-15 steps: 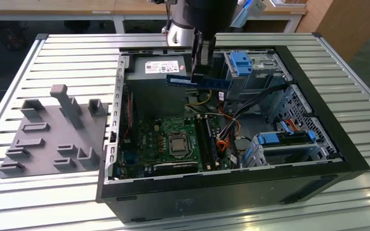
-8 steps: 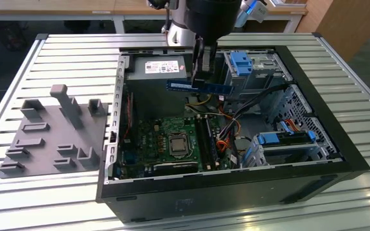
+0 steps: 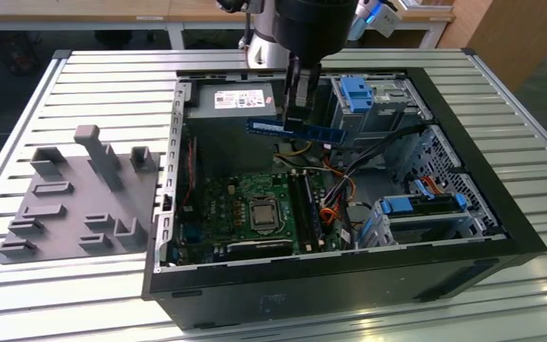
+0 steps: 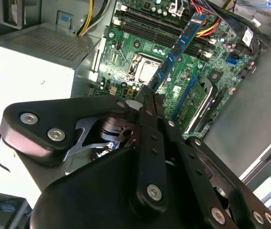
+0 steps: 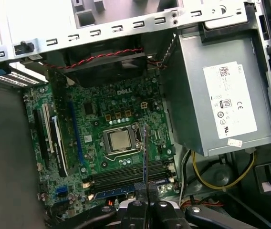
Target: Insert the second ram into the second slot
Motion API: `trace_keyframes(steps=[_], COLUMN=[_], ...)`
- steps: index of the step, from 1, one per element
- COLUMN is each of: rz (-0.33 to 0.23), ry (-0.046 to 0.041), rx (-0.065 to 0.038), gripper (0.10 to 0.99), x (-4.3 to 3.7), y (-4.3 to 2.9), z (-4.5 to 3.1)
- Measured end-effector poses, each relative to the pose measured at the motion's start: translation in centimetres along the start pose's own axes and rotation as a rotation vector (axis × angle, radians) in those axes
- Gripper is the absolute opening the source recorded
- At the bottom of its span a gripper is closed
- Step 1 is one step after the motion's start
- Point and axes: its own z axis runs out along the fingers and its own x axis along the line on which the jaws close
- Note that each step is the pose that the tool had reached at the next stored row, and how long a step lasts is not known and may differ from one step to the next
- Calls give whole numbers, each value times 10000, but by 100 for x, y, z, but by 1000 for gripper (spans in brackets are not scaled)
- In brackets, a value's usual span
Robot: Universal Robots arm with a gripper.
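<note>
One slatted table (image 3: pixel 102 78) bears the case (image 3: pixel 350 267); gripper (image 3: pixel 298 127) clasps second ram (image 3: pixel 266 127).

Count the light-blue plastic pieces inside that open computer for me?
2. In the exterior view, one light-blue latch sits near the top of the case. A second light-blue latch sits lower, toward that view's right. Cables may hide more.

The claw (image 3: pixel 298 121) grips the second ram (image 3: pixel 266 127) crosswise over the open computer case (image 3: pixel 350 292).
</note>
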Motion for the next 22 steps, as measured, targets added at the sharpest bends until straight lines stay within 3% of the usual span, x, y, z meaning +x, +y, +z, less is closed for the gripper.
trace_keyframes(steps=[22], rz=[1007], ry=[-33], rx=[16], gripper=[122], x=[-1], y=[-2], z=[5])
